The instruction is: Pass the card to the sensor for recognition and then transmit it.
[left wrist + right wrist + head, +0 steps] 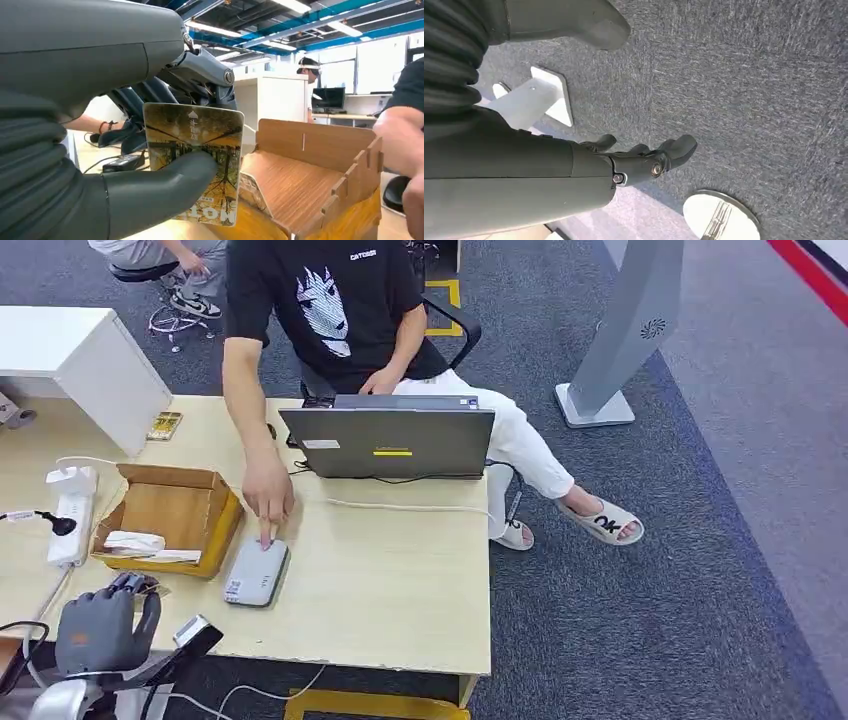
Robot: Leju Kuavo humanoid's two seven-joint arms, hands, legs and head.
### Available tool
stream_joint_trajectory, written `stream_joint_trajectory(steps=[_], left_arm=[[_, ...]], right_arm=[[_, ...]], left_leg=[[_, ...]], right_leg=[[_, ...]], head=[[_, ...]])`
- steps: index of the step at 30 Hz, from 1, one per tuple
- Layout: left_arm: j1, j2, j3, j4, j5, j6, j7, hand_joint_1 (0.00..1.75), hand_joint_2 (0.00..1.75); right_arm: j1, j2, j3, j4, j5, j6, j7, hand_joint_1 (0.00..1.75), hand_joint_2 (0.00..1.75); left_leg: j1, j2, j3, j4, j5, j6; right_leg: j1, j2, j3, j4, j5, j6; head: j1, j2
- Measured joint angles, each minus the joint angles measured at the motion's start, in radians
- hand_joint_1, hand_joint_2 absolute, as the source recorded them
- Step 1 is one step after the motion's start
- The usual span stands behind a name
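Two robot hands, nearest first: left hand (100, 628) at the lower left of the head view, seen from behind, while the left wrist view shows its thumb (165, 187) pinching a yellow-brown card (197, 160) upright against the darker fingers; right hand (644, 160) hanging over grey carpet (749, 90), fingers loosely apart, holding nothing. Beyond, on the light wooden table (400, 590): grey sensor (256, 572) under a person's hand (266, 495), open cardboard box (170, 515) left of it, white power strip (70, 515), then laptop (390, 440).
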Motion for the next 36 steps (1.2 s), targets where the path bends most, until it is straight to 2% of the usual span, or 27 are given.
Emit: stream_joint_trajectory(steps=[6,16,24,36], left_arm=[[-0.006,0.0,0.0,0.011,-0.013,0.0,0.013,1.75,1.75],[-0.047,0.025,-0.026,0.067,-0.063,0.008,0.093,1.75,1.75],[-0.072,0.025,-0.065,0.079,-0.085,-0.006,0.126,1.75,1.75],[-0.082,0.042,-0.126,0.079,-0.073,-0.01,0.144,1.75,1.75]], right_arm=[[-0.001,-0.002,0.008,0.004,0.0,-0.002,0.0,0.0,1.75],[-0.003,-0.006,0.018,0.042,0.0,-0.036,0.003,0.0,1.75],[-0.006,-0.008,0.034,0.06,0.0,-0.042,0.003,0.0,1.75],[-0.008,-0.01,0.054,0.074,0.0,-0.053,0.014,0.0,1.75]], left_leg=[[0.0,0.0,0.0,0.0,0.0,0.0],[0.0,0.0,0.0,0.0,0.0,0.0],[0.0,0.0,0.0,0.0,0.0,0.0],[0.0,0.0,0.0,0.0,0.0,0.0]], right_leg=[[0.0,0.0,0.0,0.0,0.0,0.0],[0.0,0.0,0.0,0.0,0.0,0.0],[0.0,0.0,0.0,0.0,0.0,0.0],[0.0,0.0,0.0,0.0,0.0,0.0]], head=[[0.0,0.0],[0.0,0.0],[0.0,0.0],[0.0,0.0]])
